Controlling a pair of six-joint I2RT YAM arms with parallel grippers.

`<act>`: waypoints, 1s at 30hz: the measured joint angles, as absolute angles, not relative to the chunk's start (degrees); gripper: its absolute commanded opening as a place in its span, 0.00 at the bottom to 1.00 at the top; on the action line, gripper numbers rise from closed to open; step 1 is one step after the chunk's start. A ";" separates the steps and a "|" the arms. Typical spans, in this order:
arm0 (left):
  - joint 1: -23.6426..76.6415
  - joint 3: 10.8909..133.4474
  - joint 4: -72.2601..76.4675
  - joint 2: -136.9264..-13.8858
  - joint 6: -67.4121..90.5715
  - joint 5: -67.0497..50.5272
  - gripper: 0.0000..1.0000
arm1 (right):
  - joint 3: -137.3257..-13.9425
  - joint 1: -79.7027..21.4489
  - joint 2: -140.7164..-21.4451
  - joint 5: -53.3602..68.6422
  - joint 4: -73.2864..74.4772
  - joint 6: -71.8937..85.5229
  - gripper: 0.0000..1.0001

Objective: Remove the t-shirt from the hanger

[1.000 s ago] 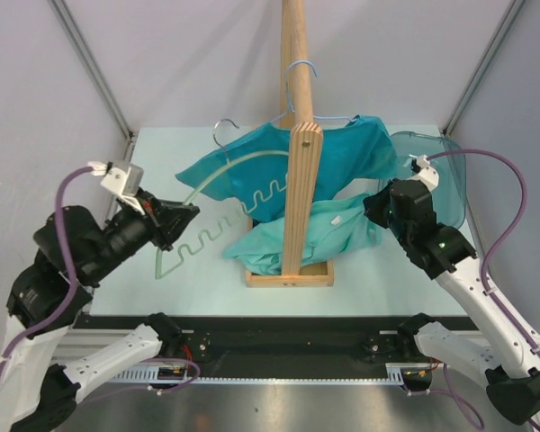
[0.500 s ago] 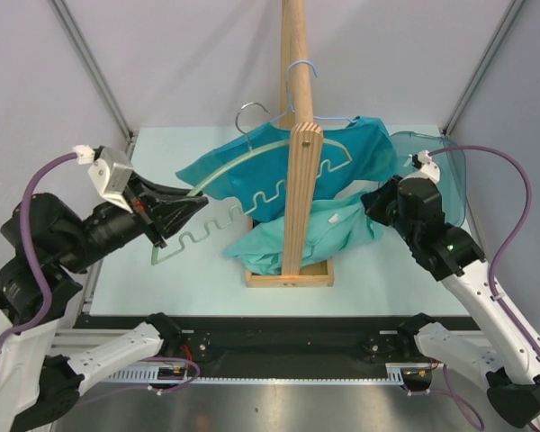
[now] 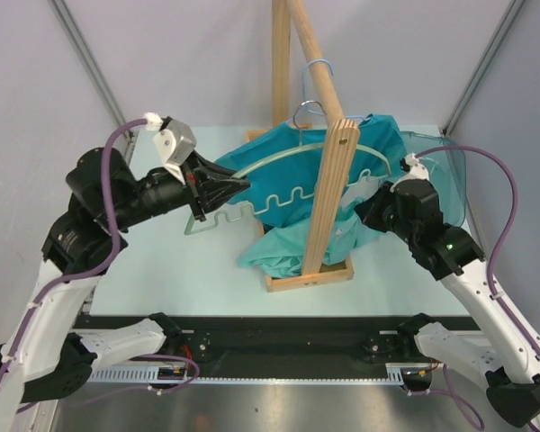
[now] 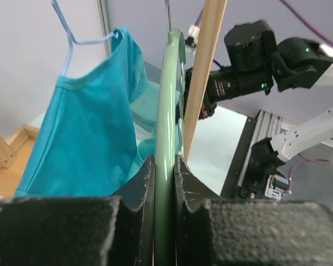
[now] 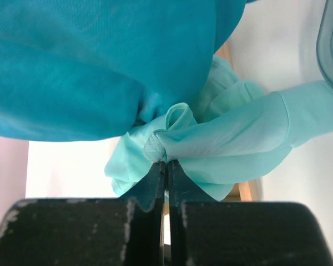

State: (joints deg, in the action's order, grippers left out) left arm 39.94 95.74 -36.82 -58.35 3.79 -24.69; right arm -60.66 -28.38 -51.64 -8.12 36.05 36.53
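My left gripper (image 3: 237, 184) is shut on the left end of a pale green plastic hanger (image 3: 292, 155), held in the air beside the wooden rack. In the left wrist view the hanger (image 4: 169, 105) runs up between my pads (image 4: 145, 183). My right gripper (image 3: 371, 205) is shut on a bunched fold of the light mint t-shirt (image 3: 283, 245), which hangs down to the rack's base. The right wrist view shows the mint t-shirt (image 5: 233, 149) pinched at the gripper's tip (image 5: 167, 163). A darker teal shirt (image 3: 378, 144) hangs on a blue wire hanger (image 3: 316, 67).
The wooden rack (image 3: 328, 198) stands tilted mid-table, its base (image 3: 310, 274) near the front. A translucent teal bin (image 3: 445, 166) sits at the right rear. Grey walls close in the sides and back. The darker teal shirt (image 4: 83, 127) fills the left of the left wrist view.
My left arm has risen and swung right, carrying the green hanger up toward the rack. The rack has tilted and its base has shifted right. My right gripper has kept its hold on the mint t-shirt.
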 measured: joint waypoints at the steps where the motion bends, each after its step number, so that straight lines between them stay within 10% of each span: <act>1: 39.97 95.35 -36.56 -58.63 3.79 -24.71 0.00 | -60.64 -28.38 -51.57 -7.75 36.38 36.34 0.00; 17: 39.97 91.79 -29.58 -63.94 4.60 -26.09 0.01 | -60.10 -28.29 -48.80 -7.11 37.34 37.50 0.00; 25: 40.27 89.19 -31.14 -60.69 5.72 -20.40 0.76 | -58.76 -29.04 -44.51 -9.63 38.41 38.39 0.00; 30: 40.27 83.53 -33.19 -55.13 7.53 -13.32 0.81 | -63.66 -29.15 -43.22 -11.86 43.29 36.88 0.00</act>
